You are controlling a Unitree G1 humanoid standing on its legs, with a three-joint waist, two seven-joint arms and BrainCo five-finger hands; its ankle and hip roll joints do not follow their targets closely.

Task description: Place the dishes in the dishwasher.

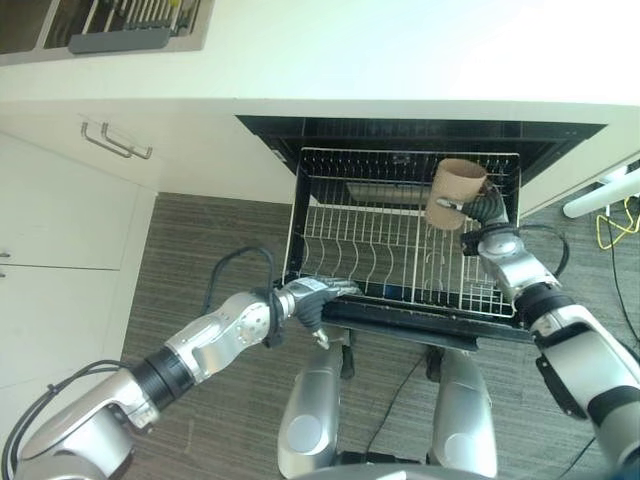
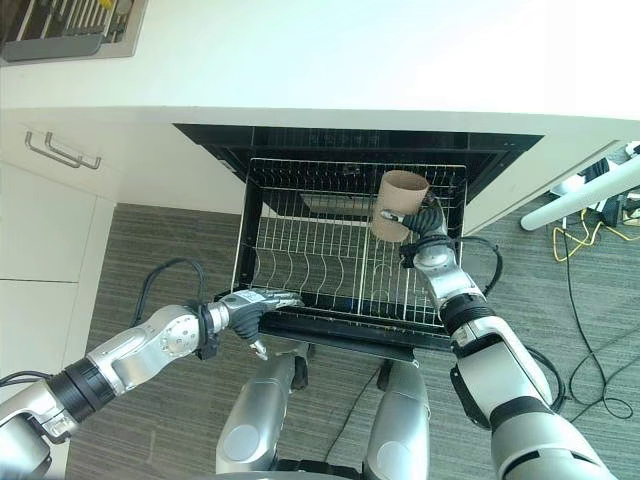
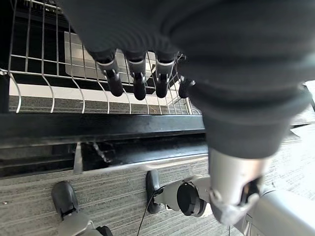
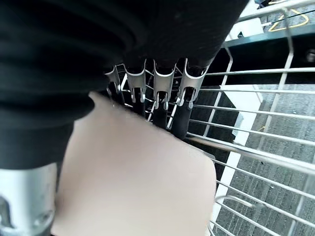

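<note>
A tan cup (image 1: 455,190) hangs tilted over the far right part of the pulled-out white wire rack (image 1: 400,152). My right hand (image 1: 487,215) is opening around it, and the right wrist view shows the fingers (image 4: 162,98) curled against the cup's wall (image 4: 133,187). At the rack's front left edge rests my left hand (image 1: 315,293), open. Its straight fingers (image 3: 138,81) lie over the front wires (image 3: 49,83). No dishes stand among the rack's tines.
The rack sticks out of the dark dishwasher opening (image 1: 420,130) under a white counter. A cutlery tray (image 1: 120,25) lies on the counter at far left. A white cabinet with a metal handle (image 1: 115,142) stands to the left. Yellow cable (image 1: 620,225) lies on the floor at right.
</note>
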